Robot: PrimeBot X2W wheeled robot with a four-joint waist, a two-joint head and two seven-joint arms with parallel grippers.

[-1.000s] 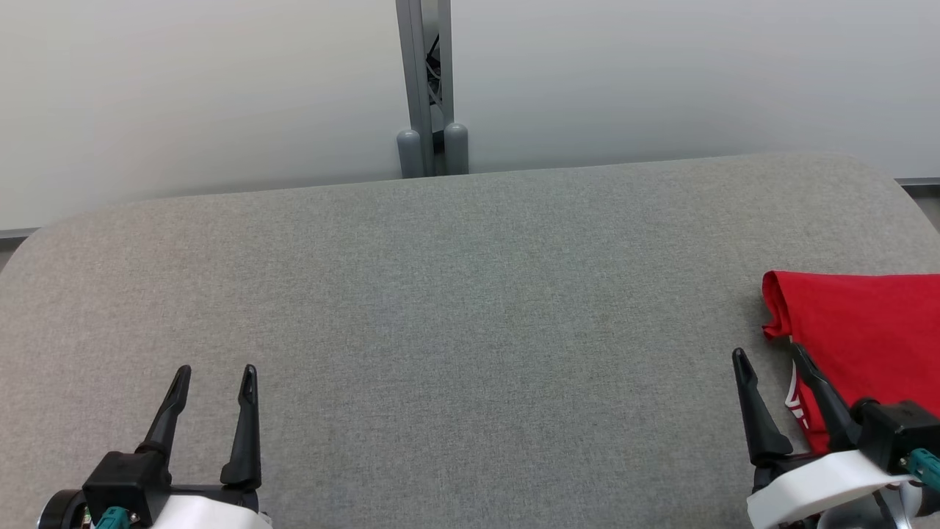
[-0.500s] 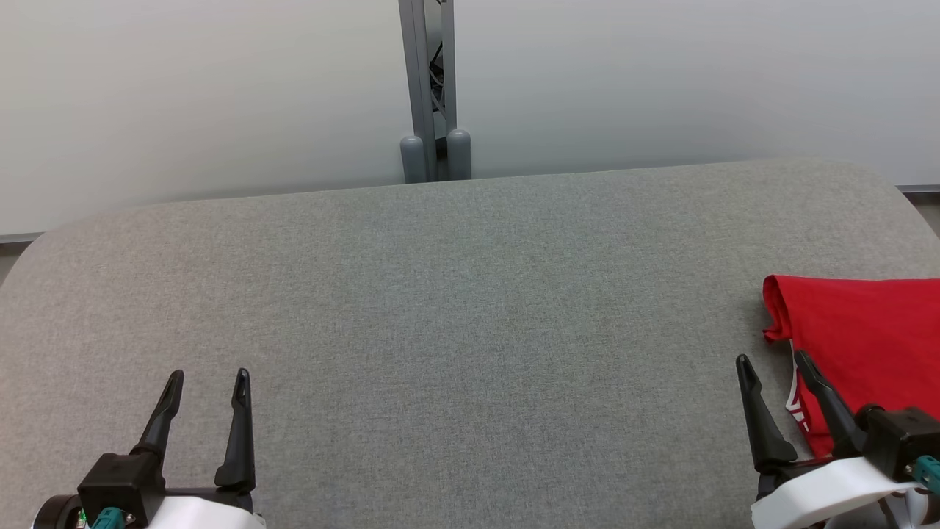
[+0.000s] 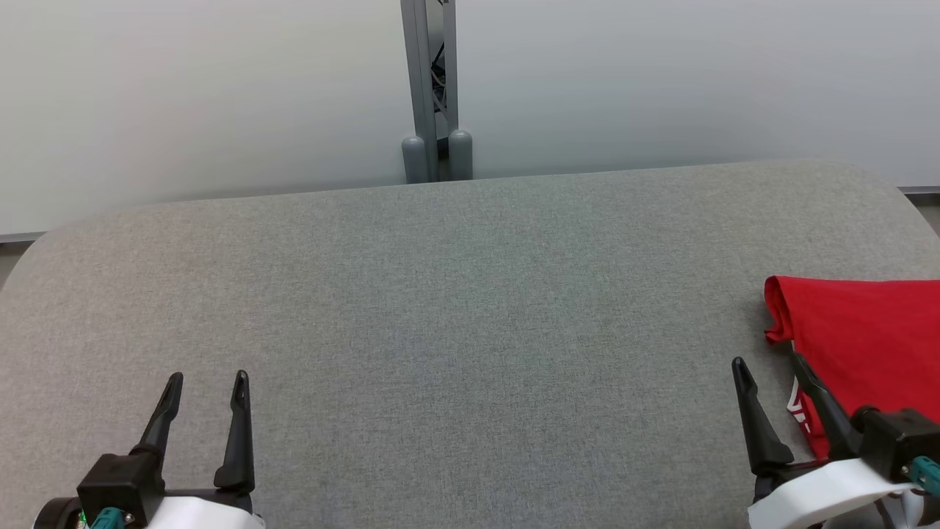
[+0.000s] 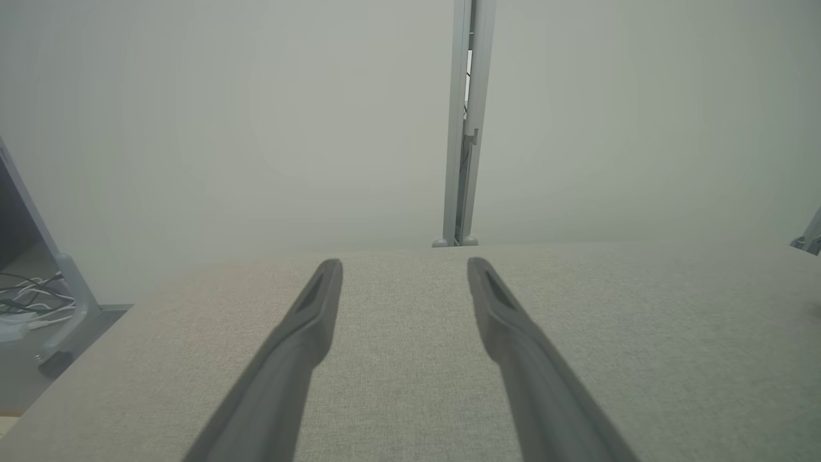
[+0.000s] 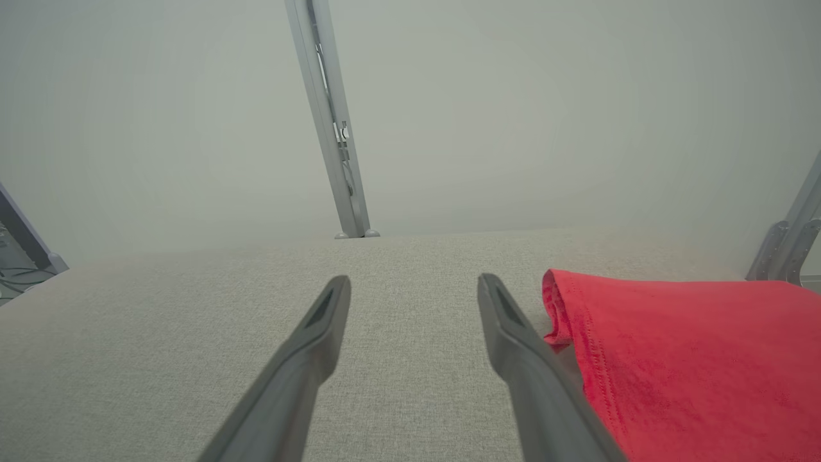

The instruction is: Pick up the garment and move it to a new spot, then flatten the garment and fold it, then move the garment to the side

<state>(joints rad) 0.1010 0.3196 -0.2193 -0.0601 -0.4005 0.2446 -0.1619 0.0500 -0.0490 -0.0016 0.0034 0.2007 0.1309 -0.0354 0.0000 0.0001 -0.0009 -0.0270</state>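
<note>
The garment (image 3: 866, 345) is red with a bit of white print, folded flat at the right edge of the grey table (image 3: 455, 294); its right part runs out of the head view. My right gripper (image 3: 769, 364) stands open at the lower right, just left of the garment's near corner, nothing between its fingers. In the right wrist view the garment (image 5: 693, 359) lies beside the right finger of the right gripper (image 5: 414, 282). My left gripper (image 3: 207, 380) stands open at the lower left over bare cloth. Between the open fingers of the left gripper (image 4: 404, 264), the left wrist view has bare table.
The table has a grey fabric top with rounded far corners. Behind it stand pale wall panels joined by a grey metal post (image 3: 433, 88). Cables and a frame leg (image 4: 45, 295) lie on the floor past the table's left edge.
The head view has shifted slightly, the table edge sitting a little lower. Both grippers stay open and nearly still; the garment has not moved.
</note>
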